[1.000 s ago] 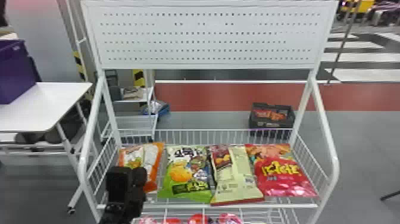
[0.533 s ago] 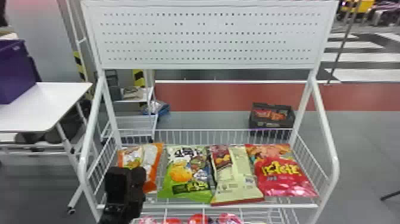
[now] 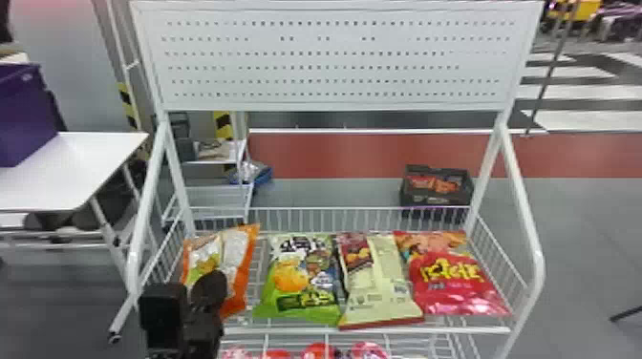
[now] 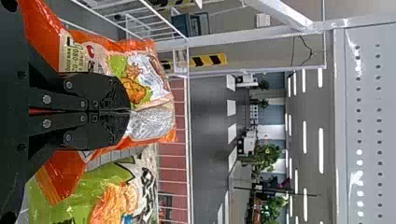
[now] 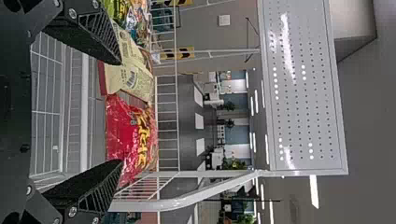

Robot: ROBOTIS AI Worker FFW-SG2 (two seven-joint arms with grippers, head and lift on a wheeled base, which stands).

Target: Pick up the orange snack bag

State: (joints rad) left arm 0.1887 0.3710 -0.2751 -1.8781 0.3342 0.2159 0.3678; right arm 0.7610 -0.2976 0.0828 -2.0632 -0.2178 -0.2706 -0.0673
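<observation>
At the left end of the rack's wire shelf, the orange snack bag (image 3: 242,267) leans with its front creased. Over its lower front is my left gripper (image 3: 210,281), hiding part of it. In the left wrist view the black fingers of that gripper (image 4: 130,110) are together, with the orange bag (image 4: 152,121) pinched between them and bulging on both sides; a fold runs out from the tips. My right gripper (image 5: 120,112) stands open, nothing between its fingers, facing the red bag and the cream bag from some distance.
Right of the orange bag lie a green bag (image 3: 305,286), a cream bag (image 3: 382,286) and a red bag (image 3: 458,281). White side tubes (image 3: 525,210) frame the wire shelf. Red packages (image 3: 317,352) sit on a lower level. A white table (image 3: 71,181) stands at the left.
In the head view my left gripper has shifted slightly left. The orange bag has shifted with it: its lower corner now hangs lower and farther left, and its top edge is a little higher.
</observation>
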